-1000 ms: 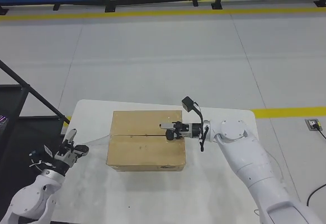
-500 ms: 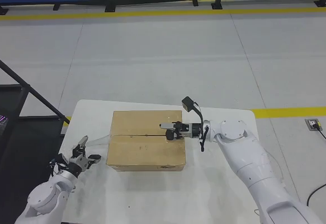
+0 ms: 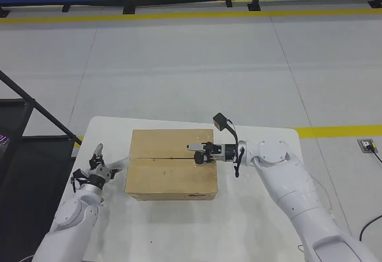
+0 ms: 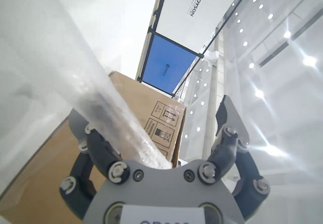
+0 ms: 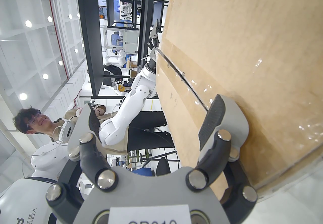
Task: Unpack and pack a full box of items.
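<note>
Box point(image 3: 171, 177) top side up, long axis left-right across table point(image 3: 177, 223)

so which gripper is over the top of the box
The right gripper, over the top seam of the box; the left gripper sits beside its end.

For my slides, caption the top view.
Closed cardboard box on a white table; right gripper at its top seam, left gripper beside its end.

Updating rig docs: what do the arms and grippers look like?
Left arm and right arm: glossy white shells, rounded joints. Left gripper and right gripper: grey base plate, white label, black linkages, silver pins, pale fingers with black ribbed pads. Black cable at right wrist.
</note>
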